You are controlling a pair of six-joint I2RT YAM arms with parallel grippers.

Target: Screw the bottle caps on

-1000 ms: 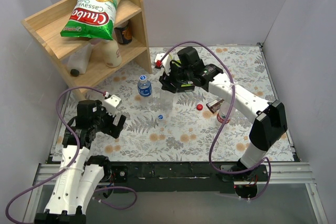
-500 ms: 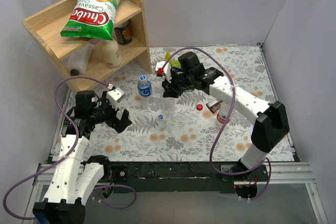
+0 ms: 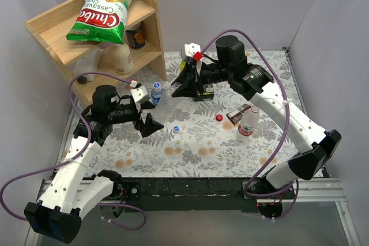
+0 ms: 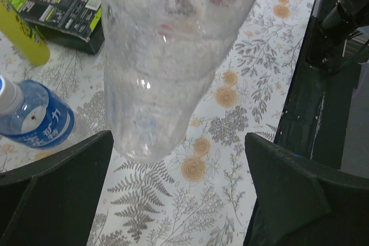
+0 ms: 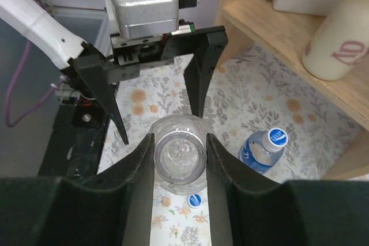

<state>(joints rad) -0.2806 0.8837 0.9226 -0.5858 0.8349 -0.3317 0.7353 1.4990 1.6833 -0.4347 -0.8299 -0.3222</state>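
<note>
A: Entry one, the piece in hand?

B: Unlabelled bottle (image 5: pixel 180 159), clear plastic, uncapped, looks empty. Right gripper (image 5: pixel 180 145) is clamped on its neck, one finger each side. Long axis roughly level, base hanging clear of the table (image 3: pixel 202 148), left of centre and towards the far side.

A: Entry two, the other gripper?

B: Left gripper (image 4: pixel 179 137), spread as wide as it goes, holding nothing. Its fingertips stop just short of the bottle's lower body, which is not yet between them. The bottle sits ahead of them and off-centre, so the gripper must move forward before closing.

A: Caps?

B: Three listed
- Blue cap (image 3: pixel 175 128), loose and flat on the table, just near of the held bottle and just right of the left gripper's near finger
- Red cap (image 3: pixel 219 117), loose and flat, farther right
- A second blue cap, already seated on the blue-labelled bottle (image 3: pixel 156 93), which stands just left of the held one

A: Remaining bottle?

B: Red-and-white-labelled bottle (image 3: pixel 248 124), right of the red cap. Whether it is capped is too small to tell.

A: Which arm for the loose blue cap?

B: The left is nearer. My judgement: left takes the body, right lets go of the neck and fetches the cap

A: Other stock?

B: Wooden shelf (image 3: pixel 147 4) at far left, with a chips bag (image 3: pixel 101 10) on top and a cream-white bottle (image 3: pixel 122 56) inside
</note>
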